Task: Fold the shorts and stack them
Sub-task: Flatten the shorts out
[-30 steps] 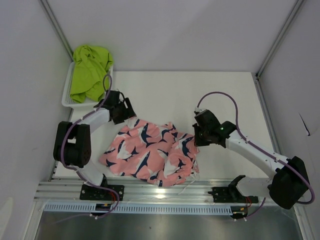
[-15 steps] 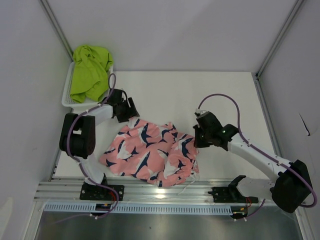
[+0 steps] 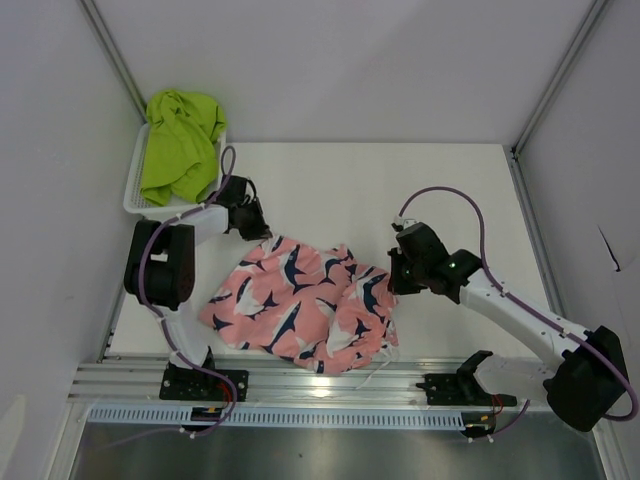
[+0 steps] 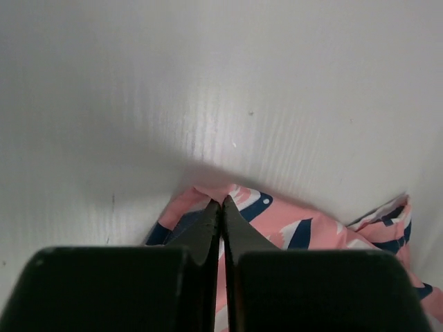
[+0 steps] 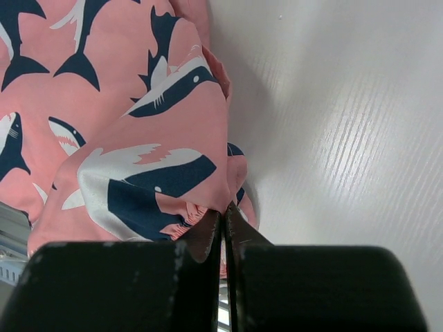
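The pink shorts [image 3: 300, 305] with navy-and-white sharks lie crumpled on the white table, near the front. My left gripper [image 3: 262, 232] is shut on their far left corner [image 4: 220, 194]; the jaws pinch pink cloth at the tips [image 4: 221, 203]. At the right edge of the pink shorts [image 5: 138, 138] my right gripper [image 3: 392, 278] is shut on a fold of the fabric [image 5: 223, 207]. The lime green shorts [image 3: 178, 140] lie bunched in the white basket [image 3: 132, 195] at the back left.
Grey walls close in the table on the left, back and right. The white table [image 3: 420, 190] is bare beyond the pink shorts. An aluminium rail [image 3: 330, 385] runs along the near edge with both arm bases.
The left gripper moved a little right onto the pink shorts' far left corner and closed on it. The right gripper stayed shut on the right edge and shifted slightly.
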Motion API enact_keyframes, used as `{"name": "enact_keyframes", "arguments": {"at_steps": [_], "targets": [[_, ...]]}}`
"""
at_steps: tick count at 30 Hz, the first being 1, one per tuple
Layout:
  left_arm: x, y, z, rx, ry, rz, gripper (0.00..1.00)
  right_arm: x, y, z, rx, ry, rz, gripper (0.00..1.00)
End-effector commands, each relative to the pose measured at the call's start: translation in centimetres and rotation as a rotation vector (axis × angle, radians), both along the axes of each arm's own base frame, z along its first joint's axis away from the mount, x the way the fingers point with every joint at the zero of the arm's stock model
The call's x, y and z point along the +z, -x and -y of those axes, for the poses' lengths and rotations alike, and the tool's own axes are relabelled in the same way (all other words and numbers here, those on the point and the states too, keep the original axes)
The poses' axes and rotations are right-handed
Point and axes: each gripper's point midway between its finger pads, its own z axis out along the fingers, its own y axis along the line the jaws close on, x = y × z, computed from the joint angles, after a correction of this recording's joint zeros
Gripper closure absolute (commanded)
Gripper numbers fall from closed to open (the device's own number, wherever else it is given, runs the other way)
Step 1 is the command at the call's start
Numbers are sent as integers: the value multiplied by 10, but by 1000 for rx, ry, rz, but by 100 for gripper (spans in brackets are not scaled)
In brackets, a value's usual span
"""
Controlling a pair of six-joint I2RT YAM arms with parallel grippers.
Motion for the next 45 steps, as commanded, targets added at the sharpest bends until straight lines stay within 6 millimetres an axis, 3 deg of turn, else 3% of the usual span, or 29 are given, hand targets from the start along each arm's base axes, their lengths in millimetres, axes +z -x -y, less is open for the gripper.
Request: {"name": "enact_keyframes", "arguments": {"at_steps": [1,4,7,10,11,14,18,19,21,22,23,25,26,27,29,31,32,33,35,37,42,44,45], "targets": [[17,-11,17,-84,75,47,100,7,-3,0,0,-23,31,100],[25,-10,18,-78,88,68,100,7,-4,0,-3,-20,29,100],[49,-11,18,-61,98,122,100,4,-5,3,-14,-16,23,100],[88,-10,20,-42,133,202,100,-1,-11,10,-41,6,-3,100],[113,-9,21,-41,152,259,100,-2,-11,12,-44,0,-34,100],[150,-6,17,-8,168,341,100,5,-18,15,-38,17,-38,100],[223,11,-6,74,152,495,100,39,-24,5,1,-56,25,100],[237,15,-11,98,156,526,100,60,-29,-1,20,-92,66,100],[271,28,-26,143,163,604,100,84,-28,-9,66,-154,84,100],[288,33,-29,149,170,641,100,112,-33,-15,93,-189,145,100],[305,37,-33,157,175,678,100,125,-32,-16,103,-203,162,100],[340,55,-34,151,189,750,100,153,-33,-18,128,-223,208,100],[360,63,-35,151,196,794,100,181,-32,-19,148,-251,253,100],[370,70,-36,150,201,816,100,195,-28,-21,170,-271,273,100],[412,98,-39,155,212,910,100,235,-11,-30,252,-363,316,100],[443,121,-44,169,218,987,100,261,8,-36,320,-441,336,100],[465,143,-49,183,217,1046,100,276,24,-41,372,-503,332,100],[472,152,-52,198,217,1067,100,298,38,-39,401,-547,376,100],[508,189,-60,225,224,1177,100,323,64,-42,471,-622,393,100],[533,217,-64,240,237,1261,100,354,87,-37,522,-684,441,100],[569,279,-80,306,262,1451,100,415,140,-28,656,-837,489,100],[574,287,-84,322,261,1471,100,427,146,-25,664,-847,507,100],[572,281,-84,324,253,1457,100,431,147,-24,664,-845,519,100]]}}
